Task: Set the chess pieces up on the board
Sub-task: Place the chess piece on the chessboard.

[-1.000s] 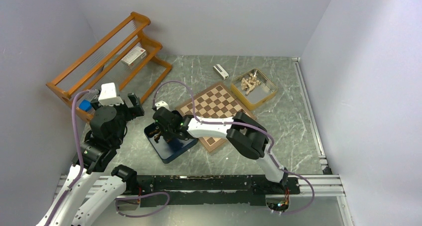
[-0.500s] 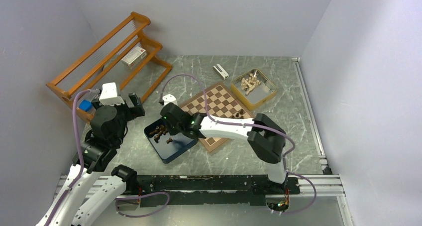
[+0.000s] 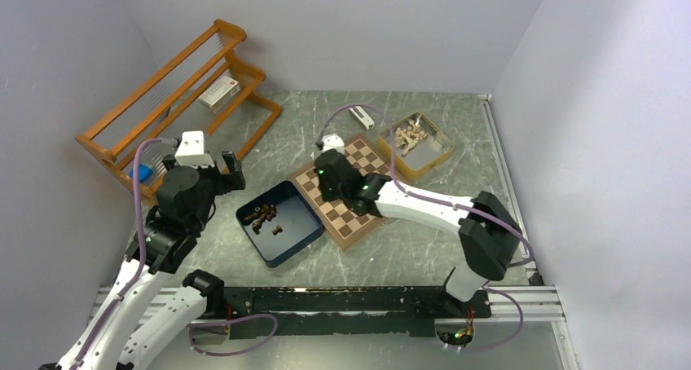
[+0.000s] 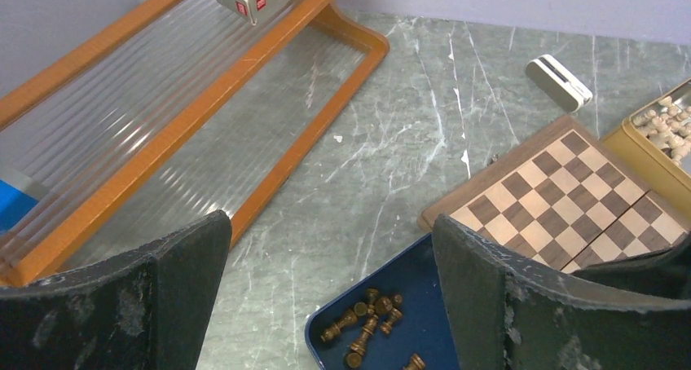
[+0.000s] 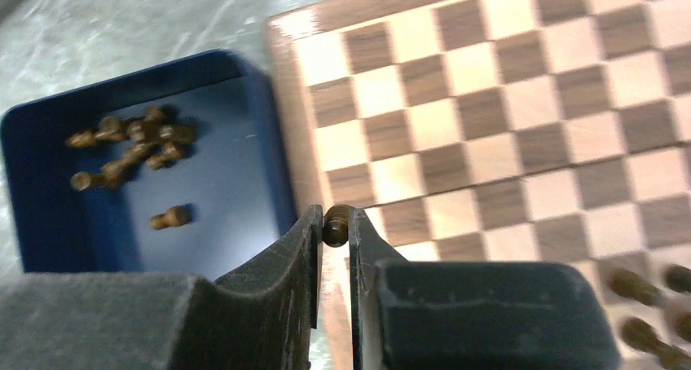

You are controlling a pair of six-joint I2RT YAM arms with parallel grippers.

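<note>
The board [image 3: 371, 162] lies mid-table, its checks also filling the right wrist view [image 5: 489, 101]. My right gripper [image 5: 335, 223] is shut on a dark brown chess piece [image 5: 335, 227] and hovers over the board's edge next to the dark blue box [image 3: 297, 227]. Several loose chess pieces [image 3: 265, 217] lie in that box [image 5: 244, 182]. A few more pieces [image 5: 644, 305] stand on the board at the lower right of the right wrist view. To the left of the box, my left gripper [image 3: 230, 170] stands wide open and empty [image 4: 330, 223].
An orange wooden rack [image 3: 179, 93] holding a small carton [image 3: 218, 91] stands at the back left. A gold tin [image 3: 444, 154] of pale beige pieces sits right of the board. A small white object [image 3: 361, 117] lies behind the board.
My right gripper has lifted out of the blue box and moved right and back over the board's edge with a piece in it. The left arm has shifted slightly.
</note>
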